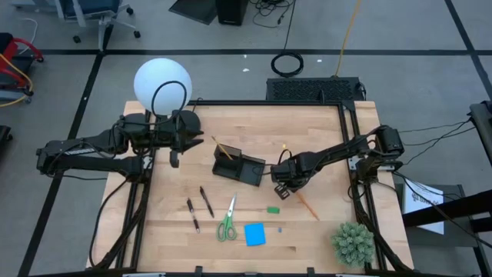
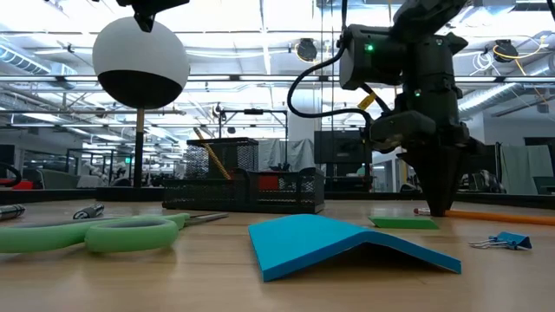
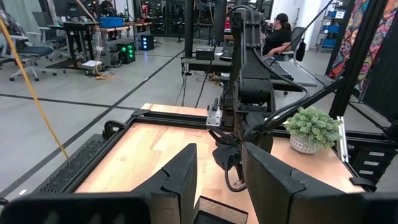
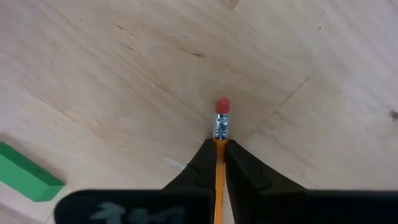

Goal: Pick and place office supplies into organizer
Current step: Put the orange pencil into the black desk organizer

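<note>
A: Status?

B: Right gripper (image 4: pixel 219 163) is down on the table (image 1: pixel 177 231) right of centre, just beside the organizer (image 1: pixel 239 166). Jaws pinch the orange pencil (image 4: pixel 220 134) near its eraser end. Pencil lies flat on the wood, not lifted yet.

A: Left arm?

B: Left gripper (image 3: pixel 217 180) waits above the table's far-left area, next to the lamp (image 1: pixel 162 83). Jaws spread, nothing between them.

A: What's in the organizer?

B: One wooden pencil (image 1: pixel 221 148) stands tilted in the tall compartment. Flat compartment looks bare from above, though I can't be sure.

A: So what's left?

B: Most of it. Two pens (image 1: pixel 199 208) lie near the front edge, left of centre. Scissors (image 1: pixel 227 221) lie just right of them. Blue pad (image 1: pixel 254 234) sits by the front edge, near centre. Green eraser (image 1: pixel 273 208) lies behind it, towards the gripper. A small blue clip (image 2: pixel 501 242) lies beside the pad too. The plant (image 1: pixel 353 244) sits in the front-right corner, not part of the job.

A: Progress?

B: Early, I'd say. One item in, a second gripped, about five loose. The likely next need is a lift and a tilt to drop the pencil into the tall slot.
</note>
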